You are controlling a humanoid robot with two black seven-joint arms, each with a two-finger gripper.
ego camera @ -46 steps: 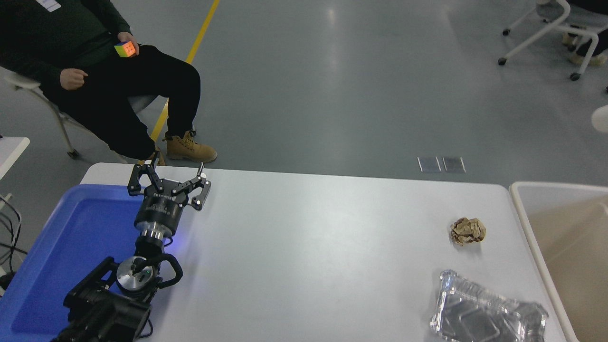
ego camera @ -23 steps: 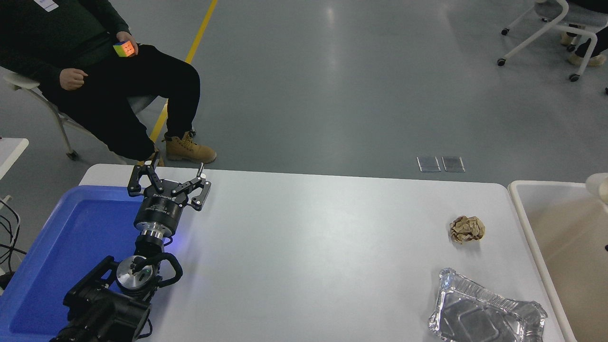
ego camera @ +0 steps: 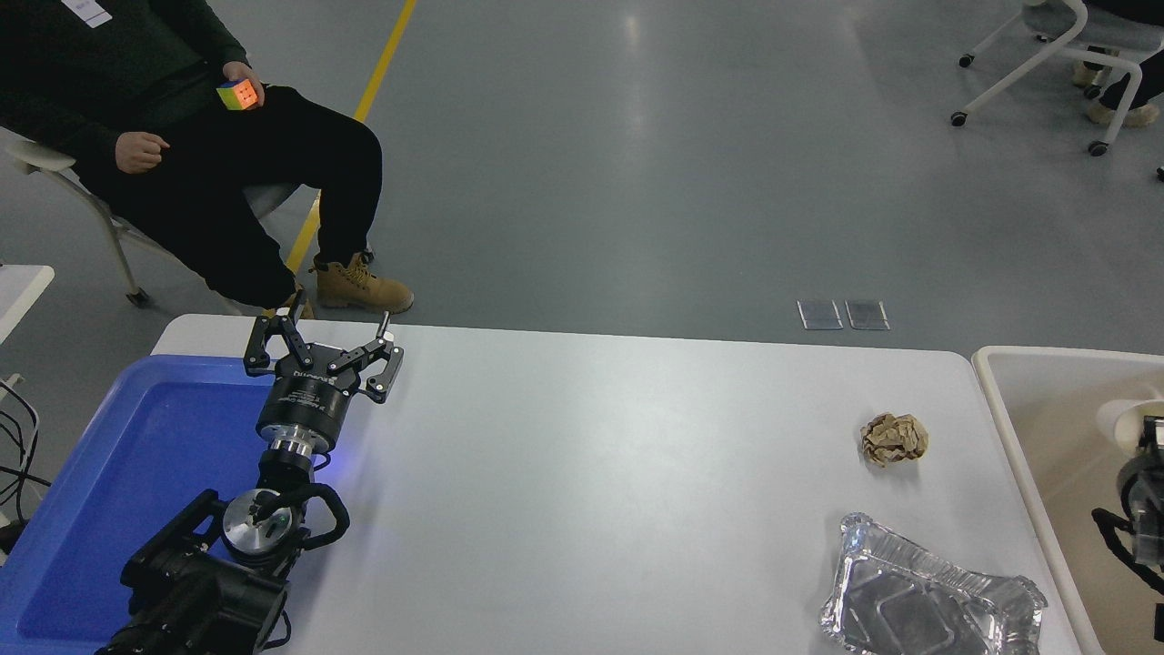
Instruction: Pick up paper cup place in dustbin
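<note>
The white paper cup (ego camera: 1117, 423) hangs over the inside of the beige dustbin (ego camera: 996, 400) at the table's right end. My right gripper (ego camera: 1148, 435) comes in from the right edge, is mostly cut off by it, and is shut on the cup. The cup is below the level of the bin's far rim in the picture. My left gripper (ego camera: 323, 346) is open and empty, parked at the lower left over the edge of the blue tray.
A crumpled brown paper ball (ego camera: 894, 438) and a crinkled foil tray (ego camera: 928, 605) lie on the white table (ego camera: 591, 473) near the bin. A blue tray (ego camera: 136, 455) lies at the left. A seated person (ego camera: 182, 136) holds a colour cube at the far left.
The cup has come down along the right edge, from well above the bin to inside its outline, and my right arm has come into view with it. The left arm has not moved.
</note>
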